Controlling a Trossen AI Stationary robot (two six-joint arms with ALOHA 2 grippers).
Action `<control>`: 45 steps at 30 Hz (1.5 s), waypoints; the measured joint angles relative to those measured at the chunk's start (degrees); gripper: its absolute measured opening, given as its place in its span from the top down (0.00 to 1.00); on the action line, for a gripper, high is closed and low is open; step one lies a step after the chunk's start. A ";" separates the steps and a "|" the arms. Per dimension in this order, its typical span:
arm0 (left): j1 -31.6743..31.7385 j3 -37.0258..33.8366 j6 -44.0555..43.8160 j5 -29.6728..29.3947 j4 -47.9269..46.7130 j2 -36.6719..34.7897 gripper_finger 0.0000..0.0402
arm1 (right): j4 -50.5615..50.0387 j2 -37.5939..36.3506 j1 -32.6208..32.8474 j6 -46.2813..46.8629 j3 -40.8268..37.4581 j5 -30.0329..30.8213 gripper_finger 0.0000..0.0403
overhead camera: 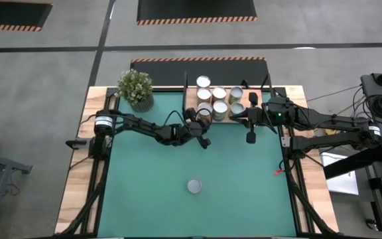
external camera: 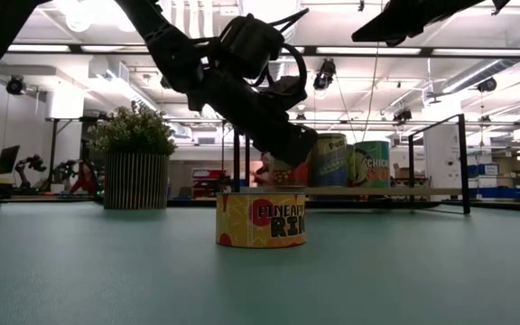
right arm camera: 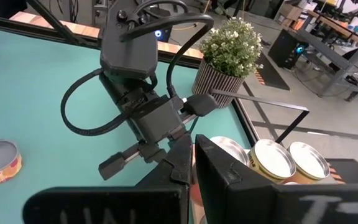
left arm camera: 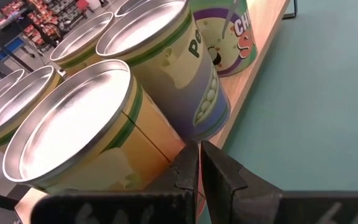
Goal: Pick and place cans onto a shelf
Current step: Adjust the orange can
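On the shelf [overhead camera: 192, 101], seven upright cans [overhead camera: 219, 109]; both tools [overhead camera: 205, 141] [overhead camera: 251, 137] pressed together, empty.

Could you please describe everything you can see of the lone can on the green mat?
The can is a short round tin with a silvery top and a yellow-orange label reading partly "PINEAPPLE RIN". It stands upright on the mat, towards its near edge, apart from the shelf. Nothing touches it, and neither hand is near.
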 joint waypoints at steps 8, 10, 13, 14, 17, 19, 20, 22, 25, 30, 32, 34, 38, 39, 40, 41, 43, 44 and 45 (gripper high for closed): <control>-1.91 0.00 -0.03 -0.46 0.23 -1.11 1.00 | -0.31 0.00 0.00 0.39 0.00 0.01 0.98; -2.43 0.02 -0.02 -0.43 -0.19 -1.90 1.00 | -0.31 0.00 -0.02 0.42 0.00 0.02 0.98; -3.34 0.04 0.02 -0.37 -1.69 -3.59 1.00 | -0.31 0.00 -0.02 1.37 0.00 0.00 0.98; -3.80 0.04 0.29 -0.33 -2.33 -4.32 1.00 | -0.28 0.00 0.00 1.67 0.00 0.01 0.98; -5.83 -0.17 2.32 -0.03 -5.05 -7.42 1.00 | 0.08 0.32 0.00 3.49 0.00 0.04 0.98; -7.50 -0.86 4.74 0.08 -6.38 -10.28 1.00 | 0.50 0.93 0.00 4.95 0.00 0.07 0.98; -8.26 -1.40 6.15 0.45 -7.04 -11.72 1.00 | 0.61 1.46 0.00 5.48 0.00 0.07 0.98; -9.72 -3.44 9.20 1.99 -7.17 -15.35 1.00 | 2.02 3.03 0.00 7.17 -0.02 0.09 0.98; -10.76 -7.86 11.80 7.00 -6.97 -21.88 1.00 | 4.13 6.13 0.00 8.94 -0.09 0.09 0.98; -10.68 -16.57 12.44 11.43 -5.38 -34.20 1.00 | 6.21 12.41 0.80 12.93 -0.09 0.10 0.98; -10.48 -19.30 12.44 11.47 -5.01 -38.40 1.00 | 6.25 15.00 1.29 14.69 -0.11 0.71 0.98; -10.35 -21.78 12.45 11.46 -4.30 -42.25 1.00 | 6.48 17.51 2.08 16.92 -0.13 4.37 0.98; -10.25 -25.47 13.69 11.43 -2.68 -47.93 1.00 | 7.07 22.01 3.65 19.36 -0.13 12.73 0.98; -10.25 -26.31 14.66 11.45 -2.45 -49.10 1.00 | 7.79 23.18 4.13 19.68 -0.13 13.96 0.98; -10.25 -27.01 15.55 11.41 -2.47 -50.16 1.00 | 8.72 24.35 4.72 19.99 -0.13 14.80 0.98; -10.23 -27.37 16.36 11.43 -2.36 -51.05 1.00 | 9.72 25.53 5.27 20.18 -0.13 15.35 0.98; -10.24 -28.00 17.07 11.38 -2.07 -52.78 1.00 | 11.44 27.68 6.32 20.74 -0.13 16.48 0.98; -10.25 -28.27 17.13 11.18 -2.21 -53.55 1.00 | 12.57 28.69 6.85 21.09 -0.13 17.24 0.98; -10.25 -28.56 17.10 11.06 -2.21 -54.18 1.00 | 13.55 29.63 7.37 21.11 -0.11 18.21 0.98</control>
